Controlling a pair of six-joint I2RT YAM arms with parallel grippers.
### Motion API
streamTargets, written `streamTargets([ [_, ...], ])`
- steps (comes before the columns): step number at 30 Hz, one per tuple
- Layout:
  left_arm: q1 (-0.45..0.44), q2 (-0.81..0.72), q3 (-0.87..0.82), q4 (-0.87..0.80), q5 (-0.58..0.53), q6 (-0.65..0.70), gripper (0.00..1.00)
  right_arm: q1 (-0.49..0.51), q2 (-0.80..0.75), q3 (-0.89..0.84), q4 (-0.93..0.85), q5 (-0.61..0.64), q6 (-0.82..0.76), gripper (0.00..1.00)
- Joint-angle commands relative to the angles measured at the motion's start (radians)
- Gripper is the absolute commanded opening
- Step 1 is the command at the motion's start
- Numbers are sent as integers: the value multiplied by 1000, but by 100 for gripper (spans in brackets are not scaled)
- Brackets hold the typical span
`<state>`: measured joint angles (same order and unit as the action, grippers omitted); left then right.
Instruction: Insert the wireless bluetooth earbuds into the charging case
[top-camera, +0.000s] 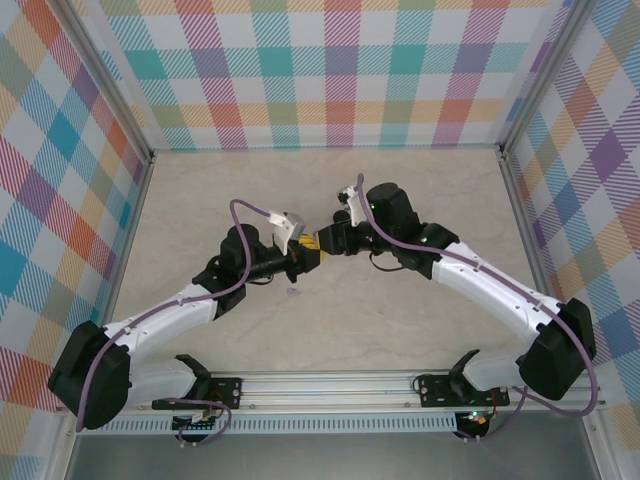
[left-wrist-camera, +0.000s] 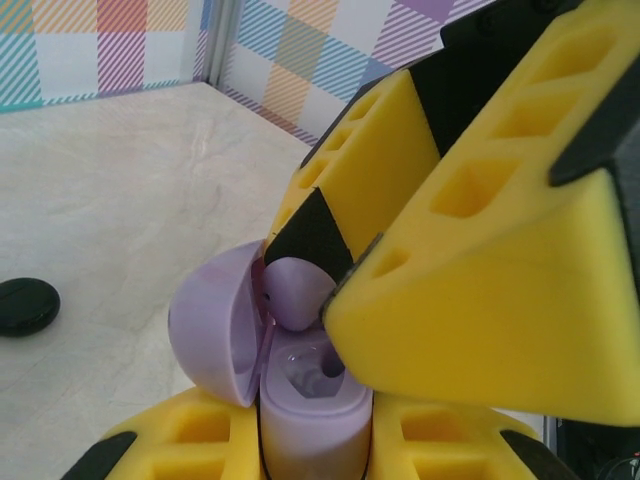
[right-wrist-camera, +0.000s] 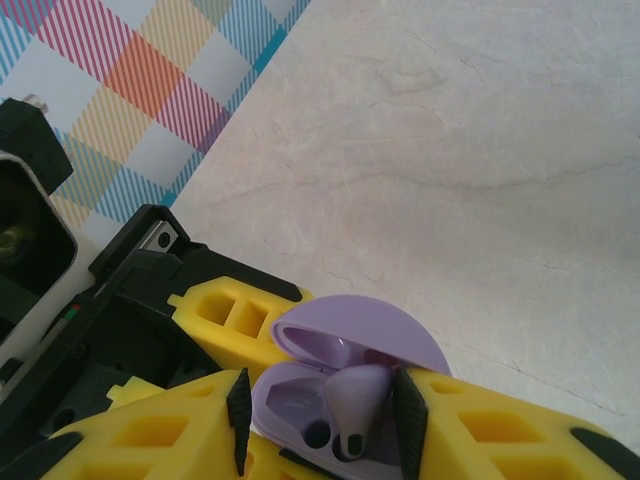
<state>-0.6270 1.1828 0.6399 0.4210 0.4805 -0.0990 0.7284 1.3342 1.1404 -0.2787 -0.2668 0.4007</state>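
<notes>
Over the table's middle, the L gripper (left-wrist-camera: 312, 445) is clamped on the open lavender case (left-wrist-camera: 300, 400). The R gripper (right-wrist-camera: 325, 410) is part open around a lavender earbud (right-wrist-camera: 355, 395) resting loose on the case. The bud is prob. light, smooth and slippery; hold its round body.

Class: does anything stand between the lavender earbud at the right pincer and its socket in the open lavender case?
Nothing visible does. The right pincer is part open around the lavender earbud resting loose on the lavender case, which the left pincer grips. The lid is swung aside, and the socket lies bare beneath.
</notes>
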Motion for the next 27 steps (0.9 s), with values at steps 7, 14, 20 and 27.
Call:
streamTargets([
  [7, -9, -40, -11, 19, 15, 57, 0, 11, -36, 30, -18, -13, -28, 46],
  [14, -10, -44, -14, 16, 15, 64, 0, 12, -49, 35, -35, 6, -26, 50],
  [20, -10, -52, -17, 10, 13, 70, 0, 13, -63, 35, -49, 28, -28, 52],
  [27, -11, -57, -19, 2, 10, 74, 0, 12, -73, 36, -66, 54, -31, 52],
])
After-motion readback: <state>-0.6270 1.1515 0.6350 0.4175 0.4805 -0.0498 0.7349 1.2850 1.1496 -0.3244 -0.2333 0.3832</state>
